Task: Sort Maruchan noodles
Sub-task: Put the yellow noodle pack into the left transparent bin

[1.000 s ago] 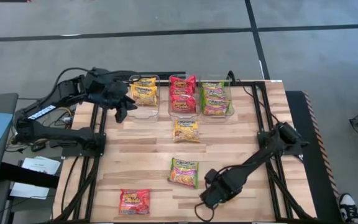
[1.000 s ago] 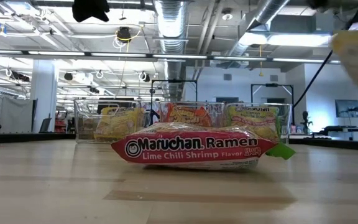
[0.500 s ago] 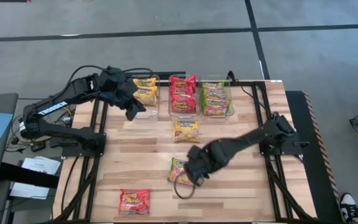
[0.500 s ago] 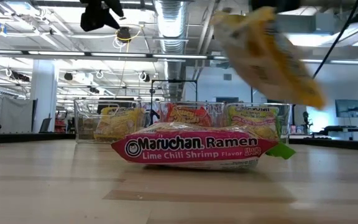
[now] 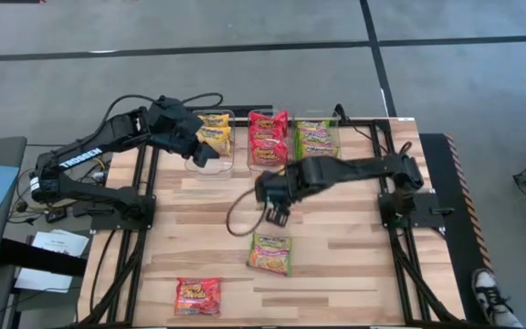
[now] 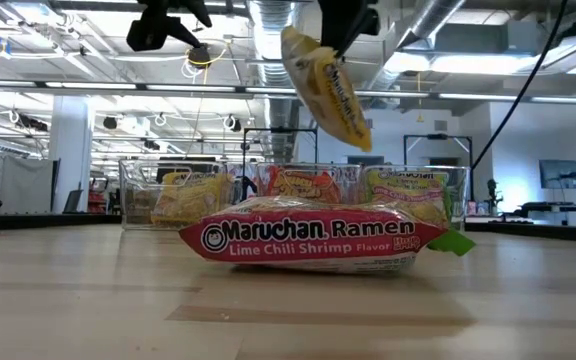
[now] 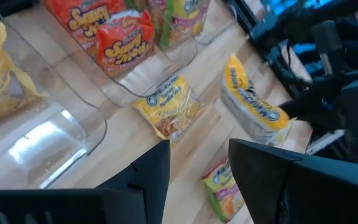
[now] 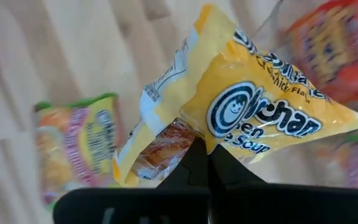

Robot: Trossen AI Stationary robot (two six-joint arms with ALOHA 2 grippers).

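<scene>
My right gripper (image 5: pixel 275 208) hangs above the middle of the table, shut on a yellow noodle packet (image 6: pixel 328 88); that packet also shows in the right wrist view (image 8: pixel 260 106) and the left wrist view (image 7: pixel 253 107). Below it, a second yellow packet (image 7: pixel 166 109) lies flat in front of the bins. A green packet (image 5: pixel 270 253) and a red packet (image 5: pixel 197 295) lie flat nearer the near edge. My left gripper (image 7: pixel 197 158) is open and empty over the near wall of the left bin (image 5: pixel 210 137). My right gripper pinches the yellow packet between its two shut fingers at one edge (image 8: pixel 194 138), coming from above. The packet is lifted clear of the table and hangs tilted below the fingers (image 6: pixel 340 22).
Three clear bins stand in a row at the far edge: the left bin holds yellow packets, the middle bin (image 5: pixel 268 142) red ones, the right bin (image 5: pixel 316 142) green ones. In the low view the green packet (image 6: pixel 313 238) lies in front of the bins. Bare wood lies right and left of the loose packets.
My right gripper has carried the yellow packet from the table's near edge toward the far edge and left, passing over the green packet, to a spot in front of the middle bin. The packet swung as it went. My left gripper has shifted slightly right, toward the left bin.
</scene>
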